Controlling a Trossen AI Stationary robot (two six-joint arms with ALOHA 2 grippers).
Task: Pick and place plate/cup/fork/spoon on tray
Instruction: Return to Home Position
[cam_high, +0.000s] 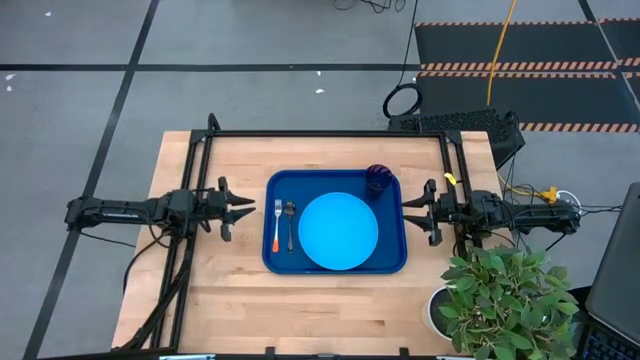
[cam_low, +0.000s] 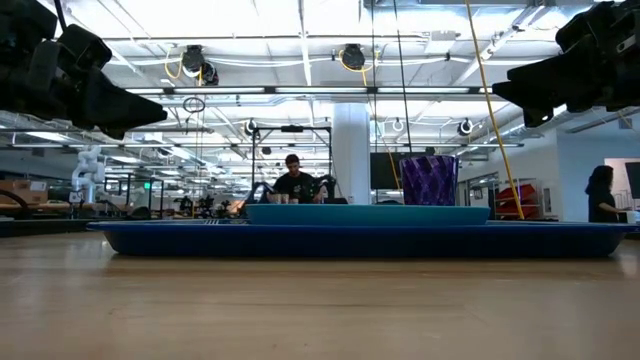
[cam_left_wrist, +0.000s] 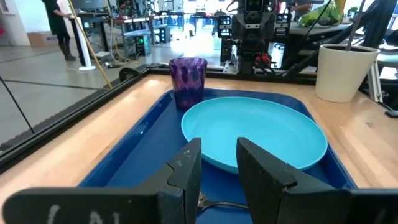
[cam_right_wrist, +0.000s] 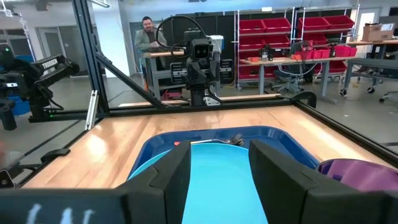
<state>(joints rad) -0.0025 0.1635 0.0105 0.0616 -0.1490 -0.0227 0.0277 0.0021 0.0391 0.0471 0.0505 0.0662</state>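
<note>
The left gripper (cam_high: 243, 208) is hovering just off the tray's (cam_high: 335, 265) left edge, fingers parted and holding nothing; the right gripper (cam_high: 419, 209) is hovering off the right edge, likewise parted and empty. Between them, the tray is carrying the fork (cam_high: 277, 224) and spoon (cam_high: 290, 223) nearest the left gripper, then the plate (cam_high: 338, 231), with the cup (cam_high: 379, 178) in the corner nearest the right gripper.
</note>
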